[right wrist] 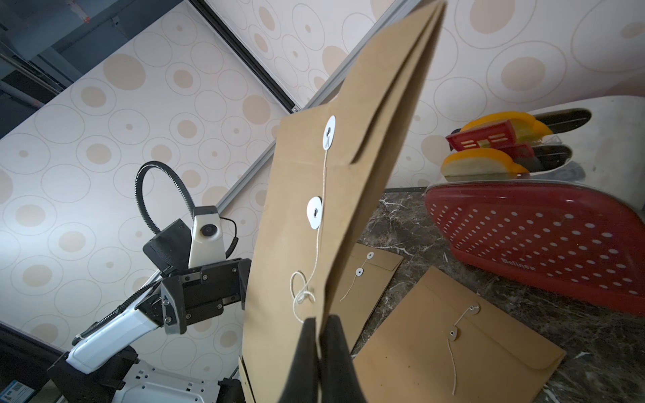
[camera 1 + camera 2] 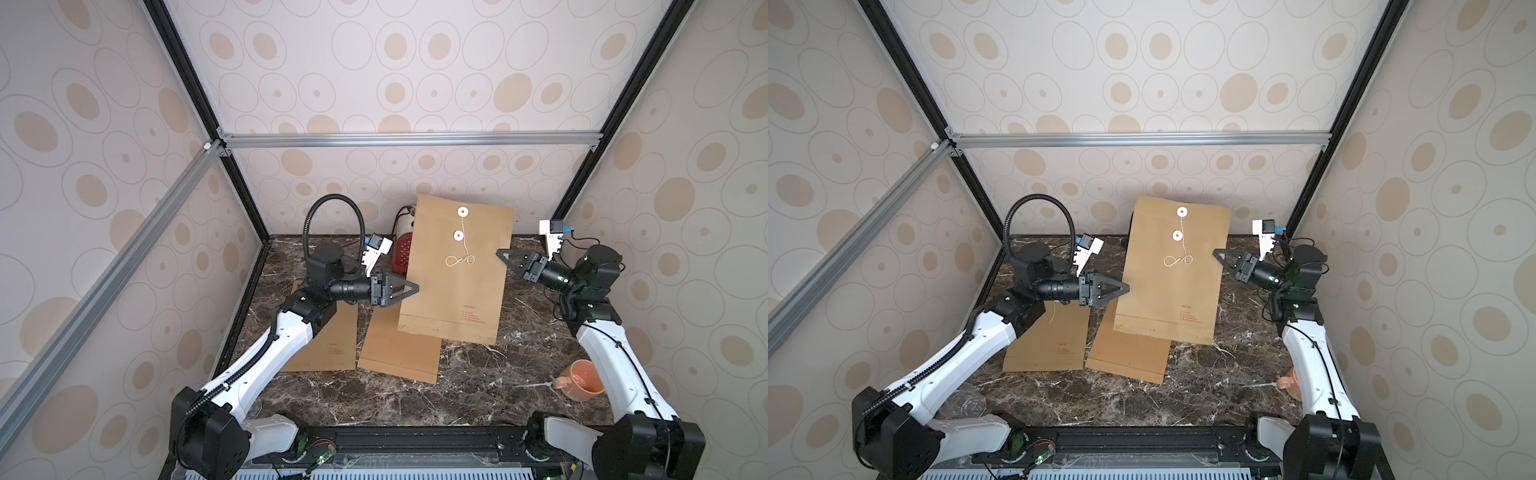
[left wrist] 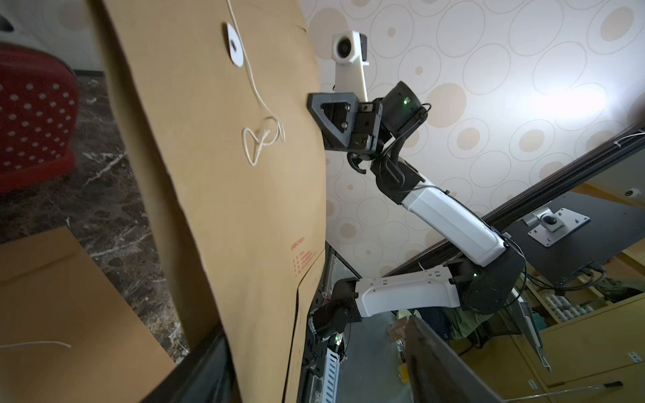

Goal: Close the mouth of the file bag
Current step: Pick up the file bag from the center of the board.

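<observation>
While the right gripper (image 2: 500,253) bites down on one side edge, the file bag (image 2: 457,270) stands upright over the middle of the tabletop (image 2: 478,386), nearer the back edge than the front. The right wrist view makes it plain: two dark fingers (image 1: 303,359) clenched tight on the brown paper, the bag rising straight up out of them.

Over on the other side, the left gripper (image 2: 415,286) sits right at the opposite edge. Its fingers (image 3: 199,377) are spread wide in the left wrist view, with the bag passing between them, close beside one and well clear of the other. That is a released hand, gripping nothing.

Now the closure. The flap (image 1: 349,104) is folded down over the front, with the upper disc (image 2: 463,212) on it and the lower disc (image 2: 458,236) just below. The string (image 2: 464,251) hangs loose from the upper disc, runs past the lower one and ends in a slack tangle of loops.

Under the bag's lower edge, a second bag (image 2: 399,357) lies flat mid-table; whether the two touch I cannot tell. A third bag (image 2: 332,340) lies flat beneath the left arm, toward the left edge. A red dotted toaster (image 2: 400,249) stands at the back edge behind the held bag, and an orange mug (image 2: 579,380) stands upright near the right edge, toward the front.
</observation>
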You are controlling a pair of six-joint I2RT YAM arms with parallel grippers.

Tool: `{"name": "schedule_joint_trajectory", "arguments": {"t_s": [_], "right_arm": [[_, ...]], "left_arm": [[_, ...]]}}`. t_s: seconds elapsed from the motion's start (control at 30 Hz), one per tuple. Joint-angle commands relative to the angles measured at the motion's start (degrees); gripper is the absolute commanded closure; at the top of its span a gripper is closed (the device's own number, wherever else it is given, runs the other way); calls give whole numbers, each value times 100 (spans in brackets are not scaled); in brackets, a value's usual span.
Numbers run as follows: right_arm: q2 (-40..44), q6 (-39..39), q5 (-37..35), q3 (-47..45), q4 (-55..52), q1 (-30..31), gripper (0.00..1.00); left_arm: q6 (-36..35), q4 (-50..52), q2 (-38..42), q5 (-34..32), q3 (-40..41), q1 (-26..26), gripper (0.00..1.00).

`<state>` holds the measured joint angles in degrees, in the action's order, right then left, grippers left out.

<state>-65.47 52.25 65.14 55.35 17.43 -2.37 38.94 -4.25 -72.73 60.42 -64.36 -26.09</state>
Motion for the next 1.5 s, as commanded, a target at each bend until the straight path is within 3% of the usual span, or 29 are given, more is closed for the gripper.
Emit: {"name": "schedule_joint_trajectory", "arguments": {"t_s": [0.0,0.17,0.37,0.5,0.67,0.77,0.87,0.93,1.0,1.03,1.07,1.1,1.17,1.37,1.4,1.47], "right_arm": [[283,-27,369,96,25,53,100],[613,-91,409,222,-131,57,100],[971,107,539,168,102,56,100],[1106,154,544,158,165,63,100],[1060,326,521,56,453,178,100],[969,555,488,-24,814,193,100],[886,382,440,6,696,199,100],[804,270,393,9,624,201,100],[698,161,389,22,544,201,100],[651,94,388,29,490,196,100],[618,-6,391,39,384,196,100],[599,-104,391,54,271,195,100],[596,-399,372,77,-67,196,100],[752,-1363,66,196,-1185,198,100],[788,-1489,8,214,-1334,194,98],[896,-1778,-384,288,-1796,197,79]], "left_arm": [[-216,-42,-227,-374,-700,33,21],[-230,-49,-641,-499,-883,92,17],[62,-807,-906,-391,-843,147,14],[-124,-636,-1059,-488,-864,169,12],[599,-2024,-1129,-335,-471,170,10],[677,-2257,-1136,-200,-372,175,12],[905,-2682,-1138,110,-246,178,19],[1280,-3251,-1100,147,-96,189,31],[1644,-3741,-1061,115,14,192,55],[1759,-3895,-1034,87,57,189,72],[1780,-3922,-1003,69,70,192,81],[1748,-3875,-975,50,81,189,82],[1537,-3597,-915,48,79,189,99],[1112,-3054,-706,-43,29,186,100],[1004,-2919,-663,-63,20,189,100],[574,-2381,-545,-129,-33,189,100]]}}
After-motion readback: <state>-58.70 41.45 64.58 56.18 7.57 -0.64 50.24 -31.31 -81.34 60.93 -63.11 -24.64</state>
